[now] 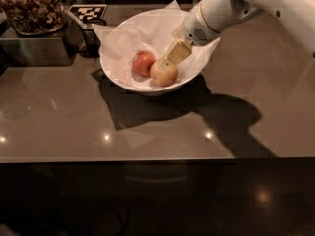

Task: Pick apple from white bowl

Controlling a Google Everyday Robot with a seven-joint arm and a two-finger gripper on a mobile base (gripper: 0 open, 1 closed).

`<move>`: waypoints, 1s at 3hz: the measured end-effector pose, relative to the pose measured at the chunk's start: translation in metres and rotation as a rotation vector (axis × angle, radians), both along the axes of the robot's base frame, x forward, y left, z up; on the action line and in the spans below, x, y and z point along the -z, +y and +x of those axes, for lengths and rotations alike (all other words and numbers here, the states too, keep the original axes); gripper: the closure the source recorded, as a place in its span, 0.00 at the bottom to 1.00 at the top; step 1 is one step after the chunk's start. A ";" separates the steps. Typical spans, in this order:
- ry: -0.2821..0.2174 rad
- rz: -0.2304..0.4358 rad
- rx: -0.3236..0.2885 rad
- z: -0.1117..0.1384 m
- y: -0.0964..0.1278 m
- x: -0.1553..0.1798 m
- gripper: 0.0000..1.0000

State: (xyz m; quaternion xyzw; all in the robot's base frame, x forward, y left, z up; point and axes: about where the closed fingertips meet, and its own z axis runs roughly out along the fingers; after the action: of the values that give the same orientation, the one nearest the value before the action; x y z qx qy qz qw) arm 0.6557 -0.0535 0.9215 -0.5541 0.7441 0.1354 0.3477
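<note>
Camera view, the only one you have: white bowl (114,68) sits at about 12 o'clock from the frame's middle, on a smooth, glossy brown counter (59,127) that throws back small ceiling lights. It is wide, with sloping sides, lined in crinkled white paper (142,31) that juts past the rim in stiff folds. Two round fruits lie low inside it, touching or nearly so: the apple (164,73) you want, pale yellowish-pink and matte, and at its 9 o'clock a redder apple (142,63).

Your arm (231,6), smooth white plastic, reaches in from 1 o'clock. Its gripper (170,60), tan-padded, rests right at the apple's upper edge, at its 1 o'clock side. It is spread open.

Judging progress: the reach into the bowl looks done, but the apple sits on the paper, not yet lifted. Grasping and raising remain.

At 10 o'clock, a metal bin (34,43) holds rough, brown, knobbly snacks (29,6), beside a black-and-white checkered tag (88,12).
</note>
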 end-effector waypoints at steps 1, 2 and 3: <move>0.034 0.034 0.025 0.000 -0.003 0.016 0.24; 0.078 0.081 0.033 0.000 -0.006 0.030 0.24; 0.114 0.127 0.042 -0.003 -0.005 0.038 0.26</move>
State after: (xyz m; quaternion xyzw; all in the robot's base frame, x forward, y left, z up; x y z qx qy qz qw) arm 0.6530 -0.0589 0.8831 -0.5064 0.7642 0.2064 0.3420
